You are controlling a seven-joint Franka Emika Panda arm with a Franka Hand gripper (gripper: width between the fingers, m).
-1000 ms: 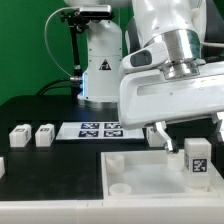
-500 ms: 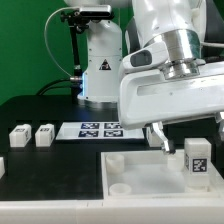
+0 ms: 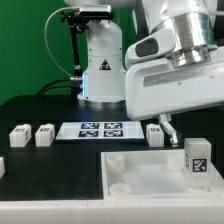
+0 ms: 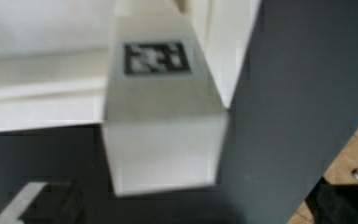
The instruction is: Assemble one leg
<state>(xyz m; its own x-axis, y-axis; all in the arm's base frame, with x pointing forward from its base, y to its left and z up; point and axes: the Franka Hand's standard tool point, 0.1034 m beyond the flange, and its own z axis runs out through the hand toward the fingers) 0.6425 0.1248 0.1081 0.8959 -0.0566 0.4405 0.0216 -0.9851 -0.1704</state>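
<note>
A white leg (image 3: 197, 160) with a black-and-white tag stands upright at the right corner of the large white tray-like piece (image 3: 140, 160). It fills the wrist view (image 4: 162, 110), tag near its top. Three more legs lie on the black table: two on the exterior view's left (image 3: 18, 137) (image 3: 44, 135) and one (image 3: 155, 133) right of the marker board. My gripper (image 3: 168, 128) hangs under the big white arm body, above the upright leg. It holds nothing and looks open. Its fingers are blurred and mostly cut off in the wrist view.
The marker board (image 3: 98, 129) lies flat behind the tray. The arm's white base (image 3: 100, 65) stands at the back. Another white part (image 3: 2, 165) shows at the exterior view's left edge. A round socket (image 3: 119, 187) sits at the tray's near left corner.
The arm and gripper have risen and shifted slightly to the exterior view's right. This uncovers the leg lying right of the marker board. The upright leg has not moved.
</note>
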